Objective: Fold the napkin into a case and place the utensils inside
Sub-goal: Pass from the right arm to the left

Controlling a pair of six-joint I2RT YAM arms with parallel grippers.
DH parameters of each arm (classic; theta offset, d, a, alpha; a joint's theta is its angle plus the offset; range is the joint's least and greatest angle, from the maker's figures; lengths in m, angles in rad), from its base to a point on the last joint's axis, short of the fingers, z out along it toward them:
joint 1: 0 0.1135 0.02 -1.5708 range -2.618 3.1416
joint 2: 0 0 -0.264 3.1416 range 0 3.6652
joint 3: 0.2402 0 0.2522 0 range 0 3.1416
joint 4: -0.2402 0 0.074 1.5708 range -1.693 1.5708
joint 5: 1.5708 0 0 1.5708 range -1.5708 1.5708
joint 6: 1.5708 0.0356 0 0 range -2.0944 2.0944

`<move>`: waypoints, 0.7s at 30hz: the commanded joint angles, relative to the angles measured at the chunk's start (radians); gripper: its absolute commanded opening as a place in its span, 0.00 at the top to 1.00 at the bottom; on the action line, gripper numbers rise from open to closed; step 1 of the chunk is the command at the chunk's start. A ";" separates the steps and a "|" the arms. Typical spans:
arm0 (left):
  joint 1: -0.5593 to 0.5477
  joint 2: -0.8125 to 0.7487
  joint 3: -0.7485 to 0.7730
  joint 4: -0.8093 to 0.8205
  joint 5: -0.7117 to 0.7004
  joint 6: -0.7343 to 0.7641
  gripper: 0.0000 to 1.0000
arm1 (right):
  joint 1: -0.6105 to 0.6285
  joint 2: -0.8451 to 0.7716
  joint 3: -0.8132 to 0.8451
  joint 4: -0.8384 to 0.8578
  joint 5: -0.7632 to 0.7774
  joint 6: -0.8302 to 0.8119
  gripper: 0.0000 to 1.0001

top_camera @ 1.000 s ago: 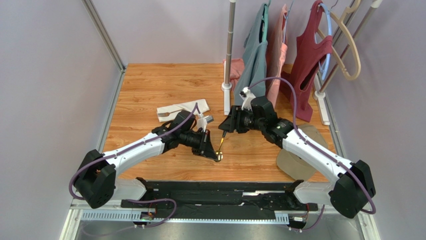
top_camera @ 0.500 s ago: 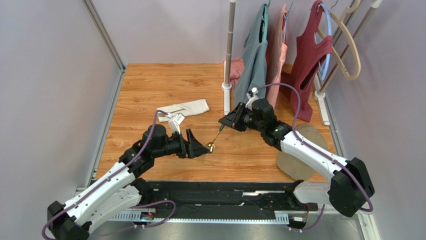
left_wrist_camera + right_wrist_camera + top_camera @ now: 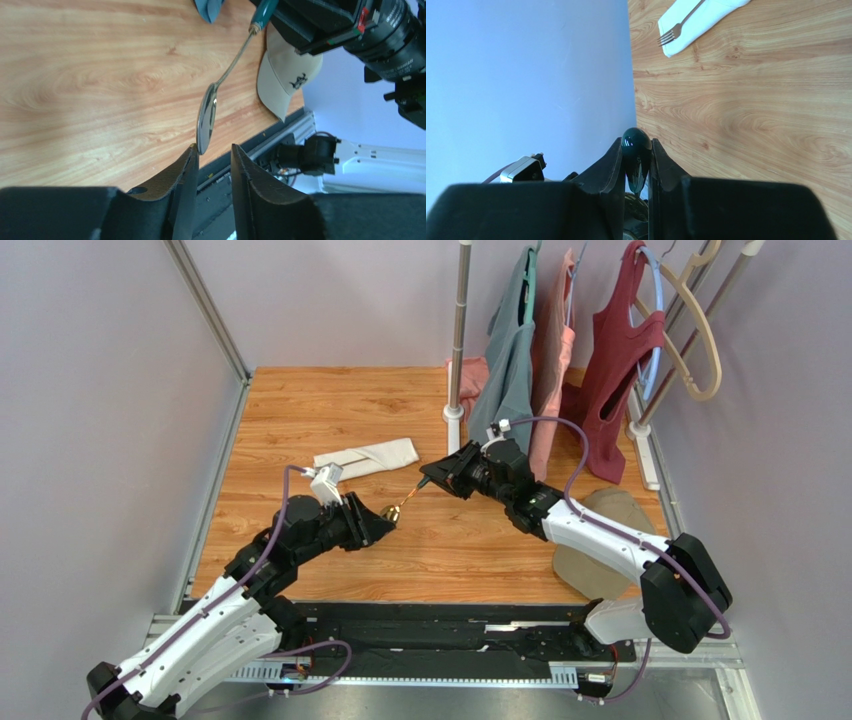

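The spoon [image 3: 402, 502] hangs in the air above the wooden table, its dark handle [image 3: 636, 146] pinched in my right gripper [image 3: 430, 480], which is shut on it. Its shiny bowl [image 3: 206, 117] points down at my left gripper [image 3: 214, 147]. That gripper stands open, and the bowl's tip is just at the tip of its left finger [image 3: 186, 170], not between the jaws. The folded white napkin [image 3: 366, 457] lies on the table behind, with a fork [image 3: 671, 35] sticking out of its end.
A beige cap [image 3: 600, 540] lies at the table's right edge. A metal stand [image 3: 455, 415] with hanging garments [image 3: 515, 350] and hangers [image 3: 690, 330] rises at the back right. A grey wall panel [image 3: 120, 440] borders the left.
My left gripper has let go of the spoon's bowl and drawn back to the left. My right gripper has closed on the handle and carried the spoon left, toward the napkin.
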 commanded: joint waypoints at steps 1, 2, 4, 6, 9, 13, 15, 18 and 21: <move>0.041 0.028 0.087 -0.035 -0.046 0.027 0.48 | 0.011 -0.023 0.033 0.087 0.041 0.071 1.00; 0.055 0.035 0.087 -0.030 -0.034 0.024 0.48 | 0.011 -0.023 0.028 0.091 0.041 0.084 1.00; 0.058 0.043 0.087 -0.010 -0.031 0.010 0.49 | 0.011 -0.022 0.031 0.092 0.041 0.095 1.00; 0.066 0.040 0.086 0.014 -0.039 0.005 0.50 | 0.012 -0.023 0.028 0.093 0.042 0.110 1.00; 0.072 0.055 0.095 0.028 -0.036 0.005 0.54 | 0.015 -0.029 0.010 0.105 0.049 0.156 1.00; 0.076 0.086 0.118 0.039 -0.031 0.010 0.61 | 0.023 -0.033 0.000 0.119 0.058 0.198 1.00; 0.084 0.089 0.118 0.056 -0.035 0.015 0.68 | 0.032 -0.025 0.003 0.116 0.056 0.206 1.00; 0.145 0.107 0.148 0.017 -0.014 0.054 1.00 | 0.032 -0.011 0.017 0.119 0.035 0.181 0.98; 0.324 0.124 0.173 0.008 0.164 0.119 1.00 | 0.025 0.042 0.146 -0.038 -0.009 -0.082 0.52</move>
